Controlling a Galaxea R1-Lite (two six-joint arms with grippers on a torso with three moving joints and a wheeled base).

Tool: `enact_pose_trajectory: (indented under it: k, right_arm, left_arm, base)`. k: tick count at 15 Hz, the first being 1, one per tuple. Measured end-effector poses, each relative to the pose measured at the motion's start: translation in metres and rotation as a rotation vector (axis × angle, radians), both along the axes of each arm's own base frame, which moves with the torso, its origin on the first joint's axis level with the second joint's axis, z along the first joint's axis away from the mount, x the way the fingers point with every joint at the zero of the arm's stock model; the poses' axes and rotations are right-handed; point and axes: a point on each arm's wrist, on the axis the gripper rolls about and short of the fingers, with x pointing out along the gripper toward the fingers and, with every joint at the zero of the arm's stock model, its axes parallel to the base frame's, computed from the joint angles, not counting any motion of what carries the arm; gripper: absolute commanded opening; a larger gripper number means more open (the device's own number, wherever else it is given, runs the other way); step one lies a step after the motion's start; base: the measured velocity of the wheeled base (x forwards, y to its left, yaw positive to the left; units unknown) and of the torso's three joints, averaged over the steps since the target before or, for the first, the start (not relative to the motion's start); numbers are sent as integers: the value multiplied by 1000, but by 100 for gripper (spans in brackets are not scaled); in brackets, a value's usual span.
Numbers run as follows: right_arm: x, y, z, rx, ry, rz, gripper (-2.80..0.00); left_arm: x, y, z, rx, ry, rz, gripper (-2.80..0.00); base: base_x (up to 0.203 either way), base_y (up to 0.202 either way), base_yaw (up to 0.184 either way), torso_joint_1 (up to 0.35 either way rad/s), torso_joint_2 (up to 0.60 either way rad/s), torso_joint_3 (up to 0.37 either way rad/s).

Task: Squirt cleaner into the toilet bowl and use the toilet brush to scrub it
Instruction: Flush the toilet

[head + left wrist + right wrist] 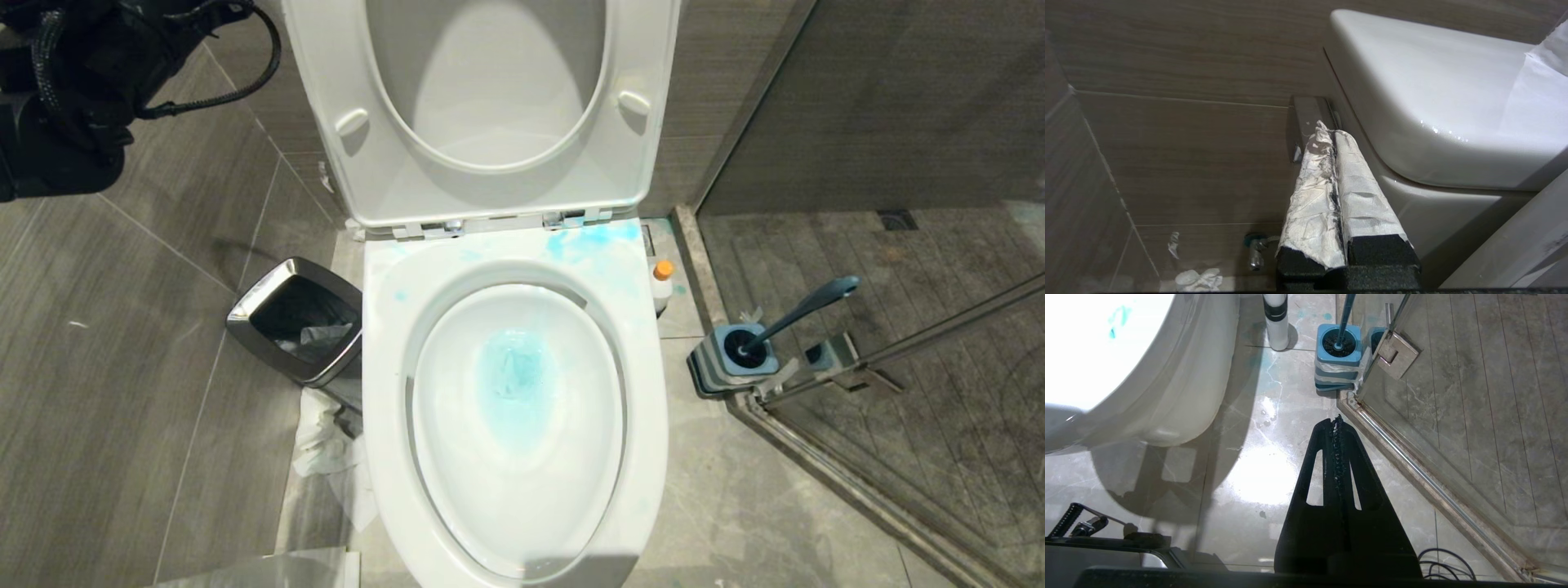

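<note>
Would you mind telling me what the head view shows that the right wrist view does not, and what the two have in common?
Only the head view shows the raised seat and lid, the blue-tinted water inside the toilet bowl, the steel-rimmed waste bin and the cleaner's orange cap.

Only the right wrist view shows the right claw, shut and empty above the floor, and the shower door's metal hinge.

Both show the toilet brush standing in its square holder by the glass door, the white cleaner bottle beside the bowl, and the bowl's outer wall.
</note>
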Motion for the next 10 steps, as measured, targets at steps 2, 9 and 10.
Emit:
enact_pose_trajectory:
  k: [2, 9, 10]
  right_arm:
    - [0, 0, 0, 0, 0, 0, -280]
    - [0, 0, 0, 0, 0, 0, -280]
    - [0, 0, 0, 0, 0, -1, -280]
  left_arm:
    - [5, 0, -5, -23, 17, -18, -280]
    - [21, -11, -29, -5, 228, -62, -280]
    - [23, -16, -33, -5, 262, -74, -280]
  base:
    - [0, 0, 0, 0, 0, 0]
    - [0, 0, 0, 0, 0, 0]
    - [0, 0, 0, 0, 0, 0]
